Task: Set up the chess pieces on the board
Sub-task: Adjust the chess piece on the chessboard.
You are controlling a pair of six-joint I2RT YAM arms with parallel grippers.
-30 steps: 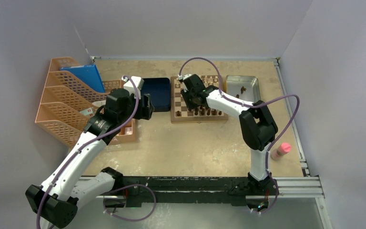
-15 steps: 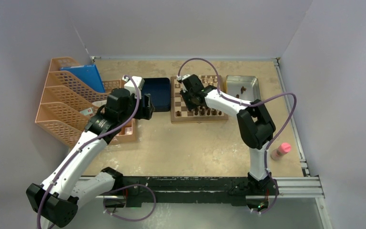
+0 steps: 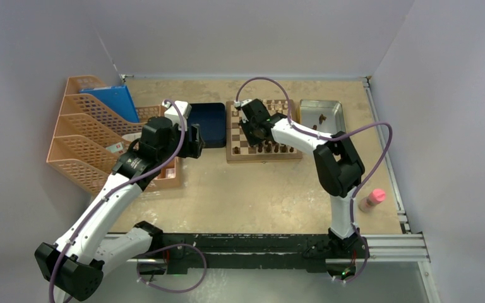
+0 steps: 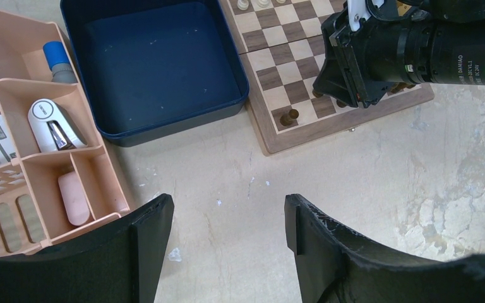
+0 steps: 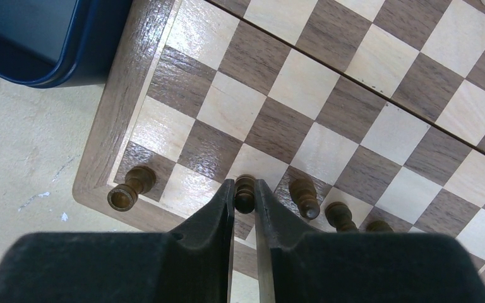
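Chess pieces (image 5: 305, 197): the dark ones stand in a line along the board (image 3: 235, 153) near edge row. The corner piece (image 5: 128, 191) sits on the near-left corner square, tight to the border. Light pieces (image 4: 244, 4) are at the board's far end. Mid-board is bare squares, so you have room on the far side of the line and almost none toward the border.

Blue tray (image 4: 158, 63) sits just beside the board's left edge and looks to touch it at the near corner. Silver tray (image 3: 338, 108) is just beside the right edge, with a few dark bits inside. Orange organiser (image 4: 31, 158) is beyond the blue tray, well apart from the board. Pink bottle (image 3: 374, 199) is well off the board's near-right.

Right arm: elbow bent just off the board's near-right corner, forearm running across the board, wrist over its left half and pointing down.

Right gripper (image 5: 244, 184): fingers nearly together, clamped on one dark piece (image 5: 245, 197) in the near row, between the corner piece and the next one along. You can't tell which square its base is on, since the fingers cover it.

Left arm is stretched out toward the blue tray. The left gripper (image 4: 227, 221) hangs over bare table just off the board's near-left corner, jaws wide apart, holding and touching nothing.
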